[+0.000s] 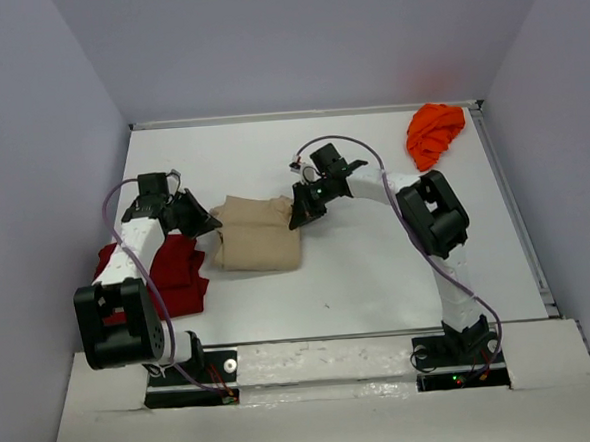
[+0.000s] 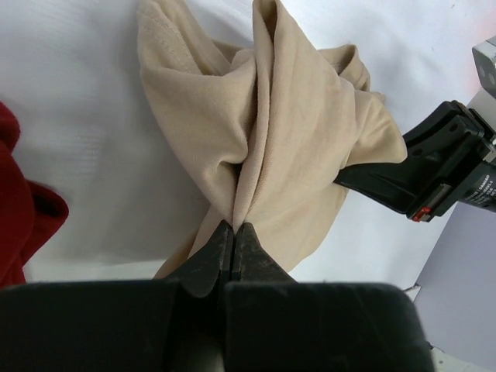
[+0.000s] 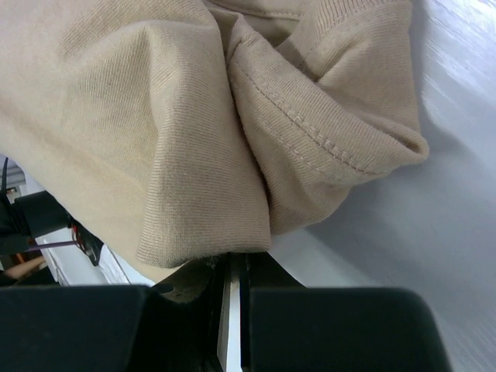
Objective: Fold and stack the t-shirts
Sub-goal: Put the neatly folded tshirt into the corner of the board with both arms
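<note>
The tan t-shirt [image 1: 258, 235] is held bunched and partly folded, at least partly off the white table, between my two grippers. My left gripper [image 1: 207, 224] pinches its left edge, jaws shut on a fold of the tan cloth [image 2: 256, 139]. At the shirt's upper right corner, my right gripper [image 1: 303, 215] is shut on the tan fabric [image 3: 178, 139], which drapes over its fingertips. A dark red t-shirt [image 1: 173, 274] lies folded at the left, partly under my left arm; it shows at the left edge [image 2: 19, 209] of the left wrist view. A bright orange t-shirt [image 1: 435, 132] sits crumpled at the far right corner.
White walls enclose the table on three sides. The table's raised rim [image 1: 509, 198] runs along the right. My right gripper's black body [image 2: 434, 170] shows in the left wrist view, beyond the tan shirt.
</note>
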Available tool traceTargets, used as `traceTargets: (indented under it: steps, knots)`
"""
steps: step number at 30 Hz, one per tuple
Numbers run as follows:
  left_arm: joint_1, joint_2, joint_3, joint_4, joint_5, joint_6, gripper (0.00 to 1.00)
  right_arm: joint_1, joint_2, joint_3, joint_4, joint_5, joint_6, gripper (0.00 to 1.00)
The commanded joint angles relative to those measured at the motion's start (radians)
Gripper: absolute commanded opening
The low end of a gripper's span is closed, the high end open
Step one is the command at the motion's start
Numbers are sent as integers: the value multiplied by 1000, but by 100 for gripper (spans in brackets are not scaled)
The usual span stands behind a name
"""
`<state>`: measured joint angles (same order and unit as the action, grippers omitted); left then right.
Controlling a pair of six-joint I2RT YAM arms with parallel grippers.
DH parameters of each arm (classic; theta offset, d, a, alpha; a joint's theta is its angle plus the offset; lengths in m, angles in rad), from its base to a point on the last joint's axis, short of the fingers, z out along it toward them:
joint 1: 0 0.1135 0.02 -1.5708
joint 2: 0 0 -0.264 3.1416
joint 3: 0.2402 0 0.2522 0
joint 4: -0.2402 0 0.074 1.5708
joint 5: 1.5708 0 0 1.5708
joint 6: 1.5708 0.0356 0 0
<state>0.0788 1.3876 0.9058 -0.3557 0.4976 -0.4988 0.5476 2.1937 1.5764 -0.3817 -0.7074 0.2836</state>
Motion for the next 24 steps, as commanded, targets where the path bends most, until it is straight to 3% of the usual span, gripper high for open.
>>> traceTargets:
  steps: [1,13,24]
  knots:
    - [21,-78,62,-31,-60,8,0,9,31,82,-98,-3,-53,0]
    - [32,-142,113,-84,-131,-3,0,116,83,333,-275,82,-86,0]
    - [49,-176,140,-126,-174,11,0,175,156,623,-422,52,-89,0]
